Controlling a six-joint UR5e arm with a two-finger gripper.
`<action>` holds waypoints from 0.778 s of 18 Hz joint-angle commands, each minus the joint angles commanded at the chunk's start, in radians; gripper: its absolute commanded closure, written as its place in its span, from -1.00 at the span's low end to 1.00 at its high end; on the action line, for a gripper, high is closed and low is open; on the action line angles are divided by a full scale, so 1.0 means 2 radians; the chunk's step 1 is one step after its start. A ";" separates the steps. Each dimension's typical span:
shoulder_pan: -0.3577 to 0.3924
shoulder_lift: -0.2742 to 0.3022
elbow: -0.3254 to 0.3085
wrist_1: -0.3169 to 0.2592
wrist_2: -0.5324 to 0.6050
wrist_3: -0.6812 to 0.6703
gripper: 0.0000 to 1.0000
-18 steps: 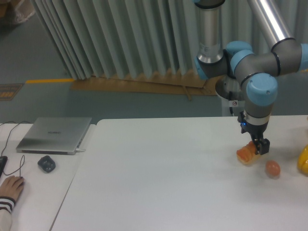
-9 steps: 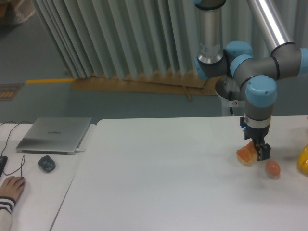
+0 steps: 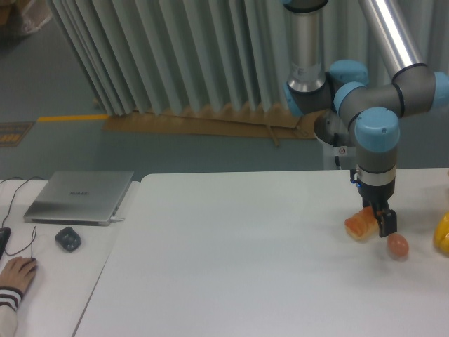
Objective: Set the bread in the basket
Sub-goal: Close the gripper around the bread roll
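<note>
The bread (image 3: 358, 225), a small golden-orange bun, lies on the white table (image 3: 231, 253) at the right. My gripper (image 3: 378, 218) points straight down over its right end. One dark finger (image 3: 388, 223) is above the bun's height and so is the other. The jaws stand apart with nothing between them, and the bread rests on the table. The basket is out of view.
A small brown egg-shaped thing (image 3: 398, 244) lies just right of the gripper. A bright yellow thing (image 3: 442, 234) is cut off by the right edge. On the left are a closed laptop (image 3: 78, 196), a mouse (image 3: 68, 239) and a person's hand (image 3: 14, 276).
The gripper has come down a little and shifted slightly right, but its fingers are still above the bread. The bread and the egg have not moved.
</note>
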 joint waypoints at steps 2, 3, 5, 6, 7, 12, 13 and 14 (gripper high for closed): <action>0.000 -0.005 -0.002 0.001 0.009 -0.002 -1.00; 0.000 -0.006 -0.005 0.001 0.014 -0.004 -1.00; -0.001 -0.012 -0.005 -0.001 0.016 -0.015 -1.00; -0.005 -0.017 -0.005 -0.002 0.018 -0.021 -1.00; -0.010 -0.021 -0.003 -0.002 0.018 -0.026 -1.00; -0.011 -0.005 -0.004 -0.005 0.012 -0.030 -1.00; -0.012 -0.005 -0.005 -0.005 0.012 -0.031 -1.00; -0.012 -0.005 -0.006 -0.004 0.012 -0.033 -1.00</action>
